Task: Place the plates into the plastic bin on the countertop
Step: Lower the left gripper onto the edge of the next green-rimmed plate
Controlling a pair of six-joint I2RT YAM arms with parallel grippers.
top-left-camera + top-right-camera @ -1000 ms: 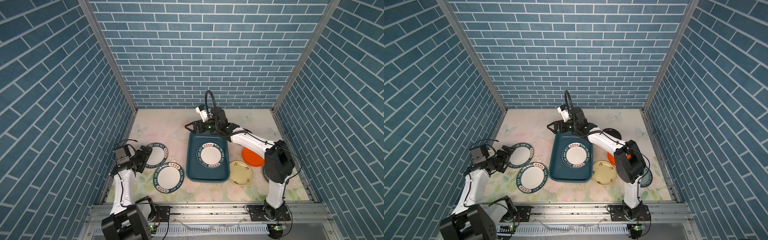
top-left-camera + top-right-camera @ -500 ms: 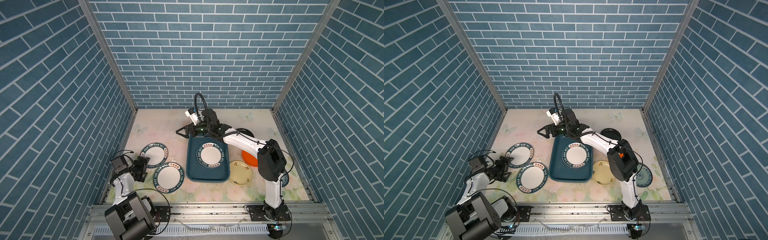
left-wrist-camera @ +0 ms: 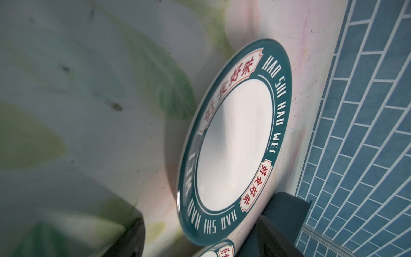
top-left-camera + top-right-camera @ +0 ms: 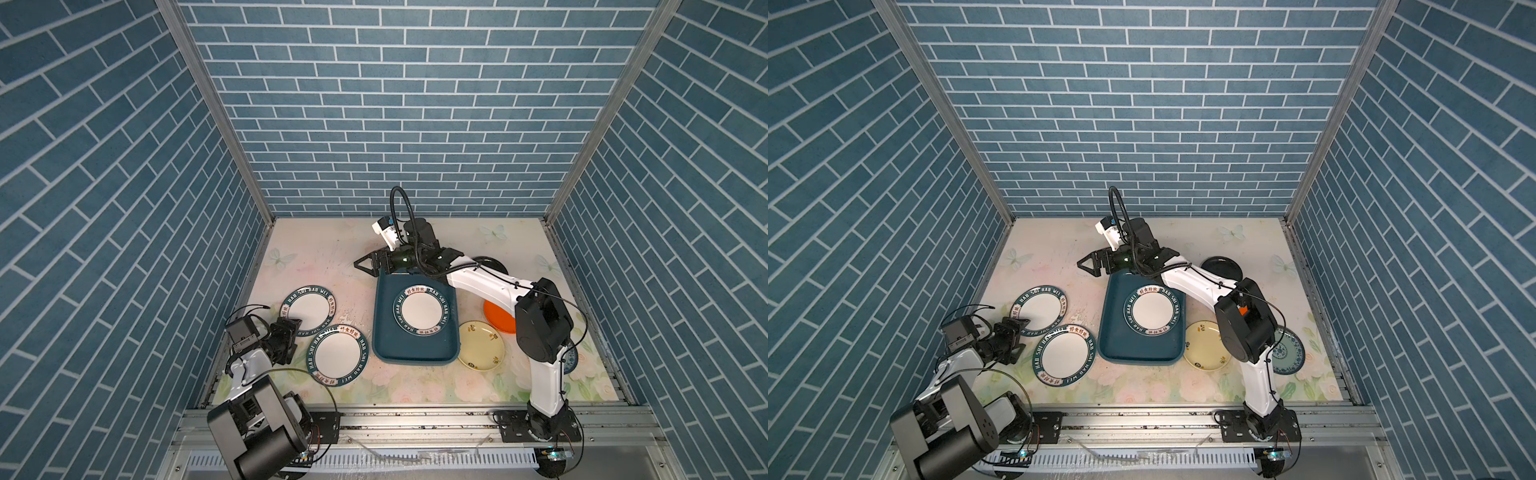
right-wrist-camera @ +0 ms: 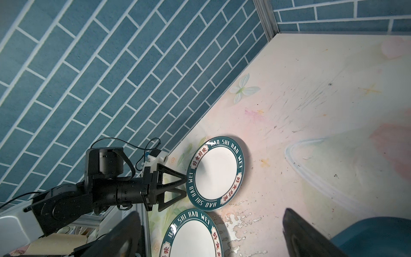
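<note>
Bare tabletop beyond the plates at left, side wall close. Plastic bin sits mid-tabletop holding one lettered plate. My right claw hangs wide and empty at the bin's far rim. My left claw is part open, tips at the left rear plate rim.

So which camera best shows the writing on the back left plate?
The left wrist view: the back left plate fills it, letters readable. The right wrist view shows it whole but smaller; both top views, tiny.
</note>
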